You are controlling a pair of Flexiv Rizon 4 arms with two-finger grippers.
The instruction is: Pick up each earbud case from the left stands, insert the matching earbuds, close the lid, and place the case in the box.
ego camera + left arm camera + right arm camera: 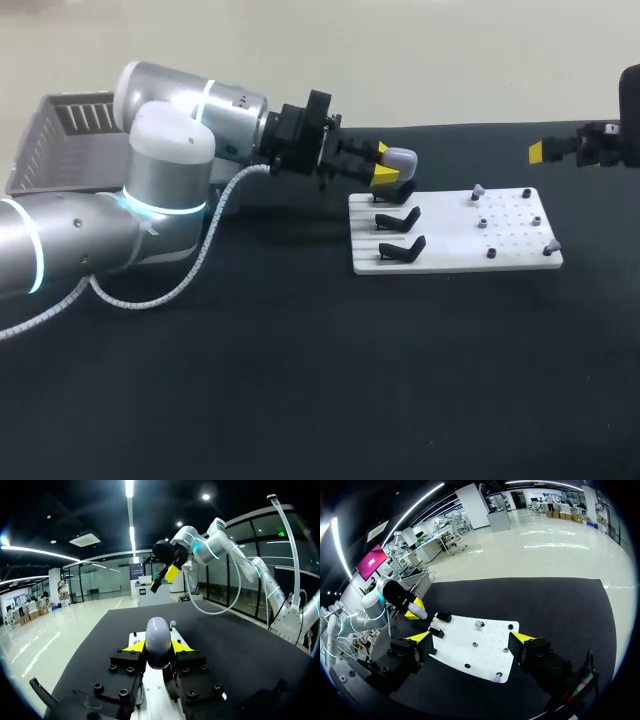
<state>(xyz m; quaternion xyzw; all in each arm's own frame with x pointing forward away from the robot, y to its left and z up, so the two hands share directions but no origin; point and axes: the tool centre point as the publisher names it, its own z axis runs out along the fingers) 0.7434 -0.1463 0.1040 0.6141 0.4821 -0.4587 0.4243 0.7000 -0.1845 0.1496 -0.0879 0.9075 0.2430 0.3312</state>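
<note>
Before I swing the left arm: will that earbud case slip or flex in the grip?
Probably slippery: the earbud case looks smooth and rounded, so it could pivot in the left gripper. Likely rigid and light, being a small glossy shell.

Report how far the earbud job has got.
Done: the earbud case is off the stands. In hand: the left hand grips it above the white board. Left: pale earbuds lie on the board, the right hand is open and empty, the box awaits.
</note>
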